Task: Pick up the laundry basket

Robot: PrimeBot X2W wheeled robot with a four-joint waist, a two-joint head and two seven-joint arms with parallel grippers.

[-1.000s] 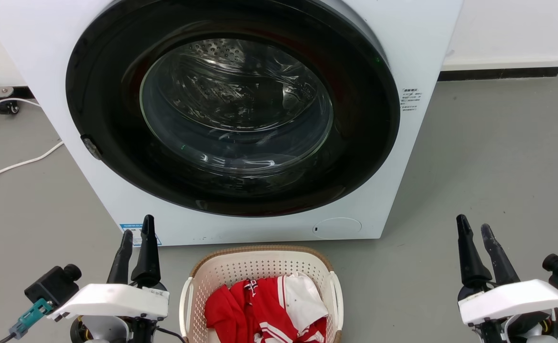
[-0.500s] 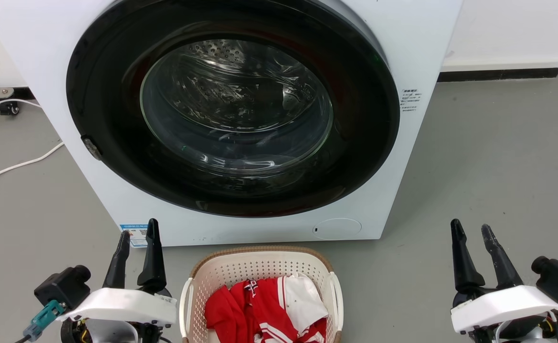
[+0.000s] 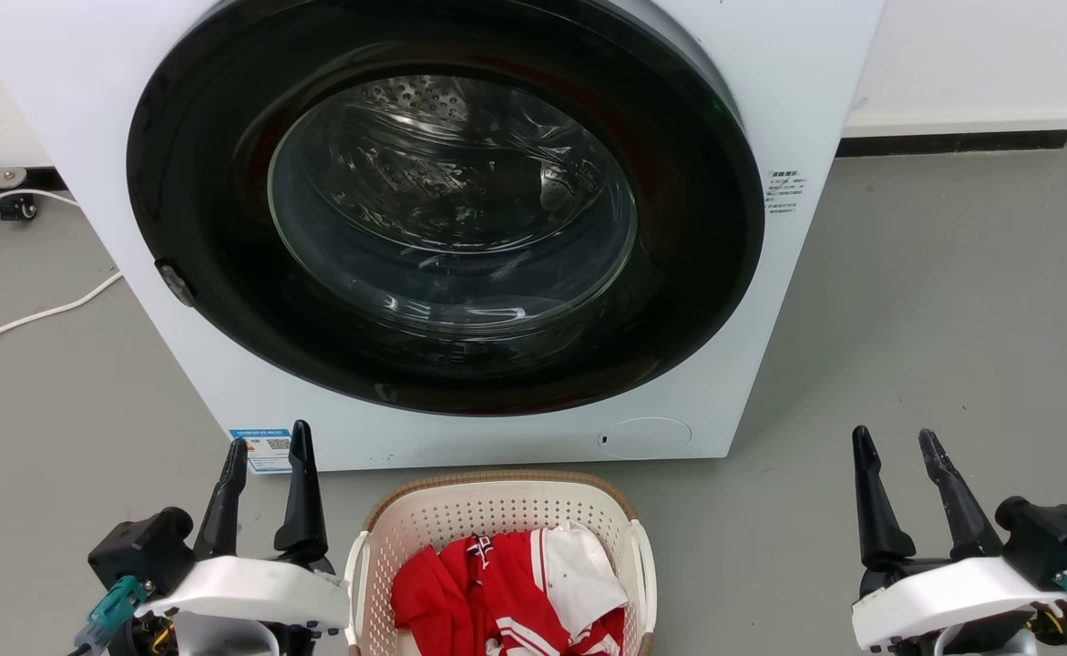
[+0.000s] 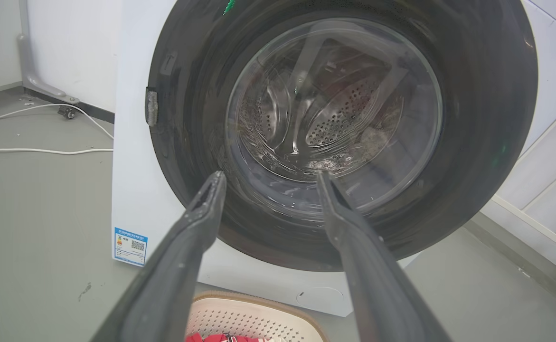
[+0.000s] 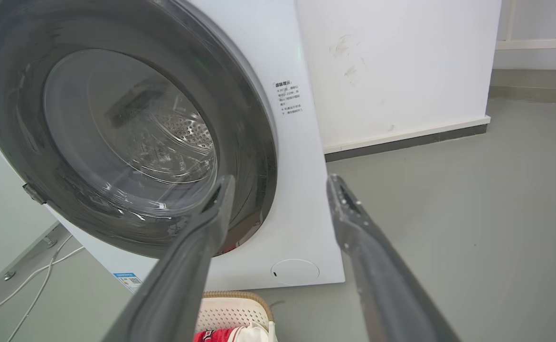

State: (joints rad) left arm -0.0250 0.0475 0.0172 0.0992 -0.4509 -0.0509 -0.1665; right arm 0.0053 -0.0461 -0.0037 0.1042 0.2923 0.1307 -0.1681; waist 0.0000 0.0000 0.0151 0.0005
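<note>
The laundry basket [image 3: 487, 510] stands on the grey floor [image 3: 934, 319] just in front of the washing machine [image 3: 806, 91], centred under its closed round door [image 3: 446, 200] and between our two arms, so it is set up for a grasp from both sides. It carries a heap of red and white clothes [image 3: 497, 592]. We judge the load sits low and in the middle, which favours lifting by both white side handles over tugging one edge of the brown rim [image 3: 497, 475]. Our left gripper [image 3: 269, 439] hovers just beside the left handle [image 3: 353, 579], fingers apart and holding nothing, tips pointing toward the machine. Our right gripper [image 3: 893, 437] is likewise spread and empty, but it hangs well apart from the right handle [image 3: 648, 565], out over bare floor. Both wrist views look along the fingers at the machine's front, with the basket only at their bottom edge, so we take it the fingers are aimed over the basket and not at it. We hold them parted because each must take a thin handle between its pads. By our reckoning the lift has not begun: neither side touches the basket, and the right arm has more ground to close than the left.
</note>
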